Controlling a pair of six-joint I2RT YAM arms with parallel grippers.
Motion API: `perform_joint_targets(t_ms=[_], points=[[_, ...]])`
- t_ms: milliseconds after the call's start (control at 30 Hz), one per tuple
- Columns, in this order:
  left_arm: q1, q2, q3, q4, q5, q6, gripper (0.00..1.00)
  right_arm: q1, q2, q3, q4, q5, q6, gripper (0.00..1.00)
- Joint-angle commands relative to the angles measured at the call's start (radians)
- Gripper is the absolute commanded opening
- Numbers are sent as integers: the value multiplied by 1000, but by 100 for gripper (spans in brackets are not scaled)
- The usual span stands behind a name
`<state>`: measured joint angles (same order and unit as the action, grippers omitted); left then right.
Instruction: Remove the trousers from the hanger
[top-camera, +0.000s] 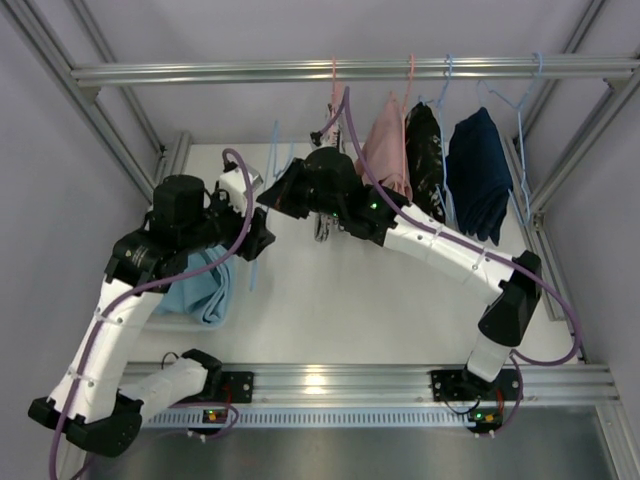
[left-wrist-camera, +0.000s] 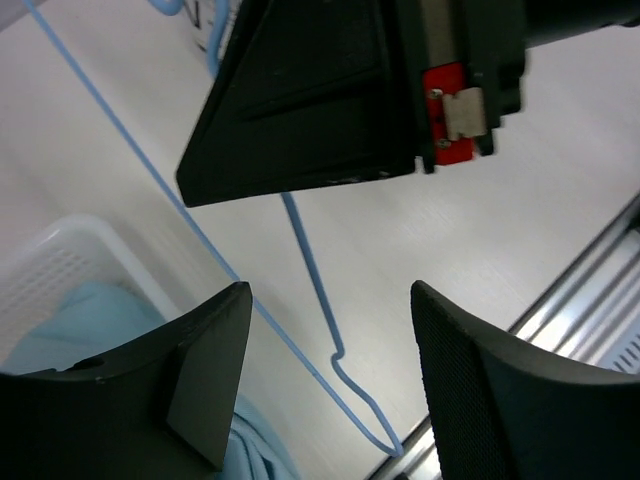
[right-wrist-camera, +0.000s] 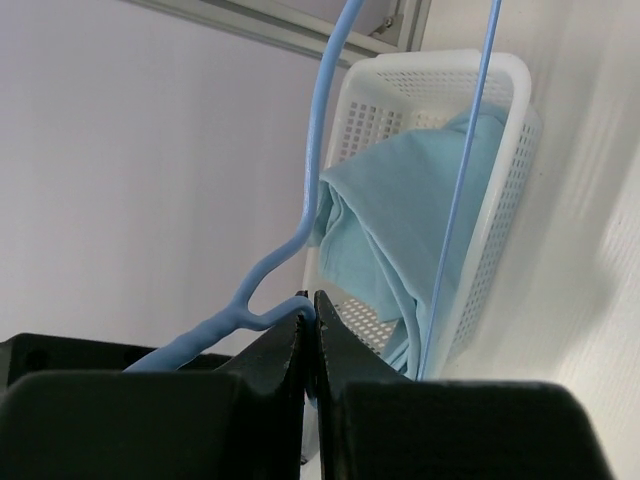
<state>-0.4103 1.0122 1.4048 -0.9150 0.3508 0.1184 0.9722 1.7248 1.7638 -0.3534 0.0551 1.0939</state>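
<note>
Trousers first: the light blue pair (right-wrist-camera: 400, 210) lies bunched in the white basket (right-wrist-camera: 430, 65) at the left of the table (top-camera: 330, 300). The pink pair (top-camera: 385, 150) and the black-and-white patterned pair (top-camera: 425, 150) hang side by side from the rail (top-camera: 300, 72) at the back. A dark blue garment (top-camera: 480, 175) hangs just to their right.

From the right wrist view I see the right gripper (right-wrist-camera: 312, 305) with its fingers pressed together on the neck of the blue hanger (right-wrist-camera: 235, 315). The hanger is bare, and its thin wire crosses in front of the basket.

My left gripper (left-wrist-camera: 328, 300) sits just beside the right one, above the table near the basket. Its fingers (left-wrist-camera: 205, 360) stand apart with nothing clamped. The hanger's wire runs through the gap between them in that view, but I cannot tell whether either finger touches it.
</note>
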Motion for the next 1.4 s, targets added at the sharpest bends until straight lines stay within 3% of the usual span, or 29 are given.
perform_joint_targets(t_ms=[0,233,333,367,433,500,567,600,667,700,733,1000,1100,1133,1367], points=[[-34,-6,-27,103,-214,10,69,-6,2,57,-10,9,32,0],[-105,29,-55,139,-340,24,56,-6,6,68,-4,-14,47,0],[-107,26,-72,154,-340,1,32,-9,2,59,-2,-15,46,0],[-105,20,-84,154,-340,-6,18,-10,2,57,-1,-20,46,0],[-104,5,-98,151,-372,-43,5,-10,-4,45,13,-23,40,0],[-85,-20,-124,148,-365,-83,0,-10,-13,30,24,-29,32,2],[-65,-34,-139,148,-357,-114,0,-10,-21,14,37,-31,23,17],[-53,-41,-139,146,-355,-134,0,-10,-31,8,42,-32,20,42],[-24,-66,-144,150,-316,-181,0,-12,-40,-10,44,-34,8,67],[-15,-76,-145,151,-306,-192,0,-15,-54,-16,45,-34,3,89],[-4,-99,-147,157,-284,-206,0,-17,-63,-32,48,-37,-11,99],[62,-101,-127,183,-174,-348,0,-44,-201,-150,165,-107,-173,99],[64,-92,-95,266,-130,-368,0,-44,-290,-251,279,-127,-265,99],[62,-52,-49,269,-131,-376,0,-44,-316,-276,339,-129,-290,99],[87,107,124,284,-133,-392,0,-44,-447,-342,335,-115,-468,99]])
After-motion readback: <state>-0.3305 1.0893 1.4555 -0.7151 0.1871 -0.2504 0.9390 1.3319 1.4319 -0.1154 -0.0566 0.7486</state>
